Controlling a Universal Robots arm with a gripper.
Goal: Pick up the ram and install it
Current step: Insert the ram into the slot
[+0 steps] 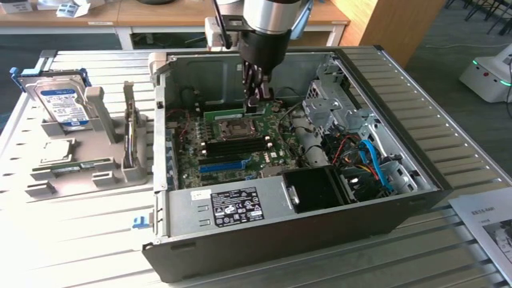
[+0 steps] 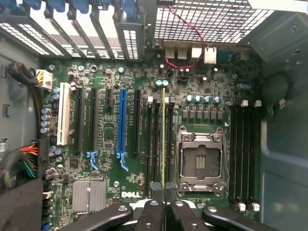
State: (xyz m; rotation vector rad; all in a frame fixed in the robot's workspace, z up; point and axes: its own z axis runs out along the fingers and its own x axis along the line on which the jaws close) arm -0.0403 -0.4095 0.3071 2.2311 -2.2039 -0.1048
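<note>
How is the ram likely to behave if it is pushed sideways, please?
The ram looks thin edge-on, so probably light and fragile under side load. Gripped by the fingers at one edge only, it might tilt if pressed crookedly.

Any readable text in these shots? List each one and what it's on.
"DELL": white print on the motherboard, near the claw's end.
Power supply sticker: too small to read.
Hard drive's blue label: blurred.
Printed sheet: unreadable.

Silver arm, black wrist; black claw with seemingly silver screws.
</note>
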